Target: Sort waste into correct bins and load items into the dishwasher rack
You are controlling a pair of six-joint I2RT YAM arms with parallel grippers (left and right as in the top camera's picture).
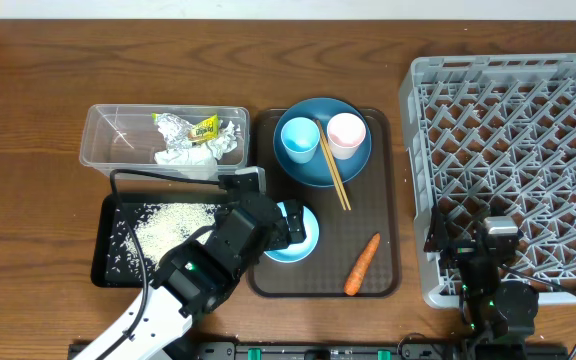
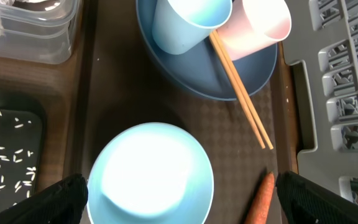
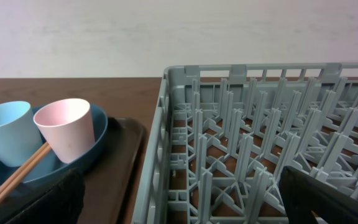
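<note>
Right over the brown serving tray (image 1: pixel 383 250) hangs the left claw (image 2: pixel 188 198), and its two black fingers (image 2: pixel 61 199) are spread wide apart with nothing held. The light-blue bowl (image 2: pixel 151 174) sits on the tray just under the claw, between the two fingers, but they do not touch it. Next to the bowl, on the same tray, lies an orange carrot (image 1: pixel 362 264). Farther back on the tray is the round dark-blue plate (image 1: pixel 303 172). The light-blue cup (image 1: pixel 299 141) and the pink cup (image 1: pixel 345 134) stand side by side on the plate. The wooden chopsticks (image 1: pixel 335 170) lie between the cups, and their tips stick out past the plate toward the carrot. Beside the tray, near the left arm, is the black tray (image 1: pixel 108 245) with white rice (image 1: pixel 173 222) spread over it. Behind it is the clear tub (image 1: pixel 103 140), with white napkins (image 1: pixel 183 155) and the silver foil wrapper (image 1: pixel 183 127) inside. On the other side, the right claw (image 3: pixel 185 198) is spread wide too and holds nothing. It hangs over the near corner of the big grey rack (image 1: pixel 528 100), which has only its own pegs in it. All of this rests on the brown wooden counter (image 1: pixel 28 100).
</note>
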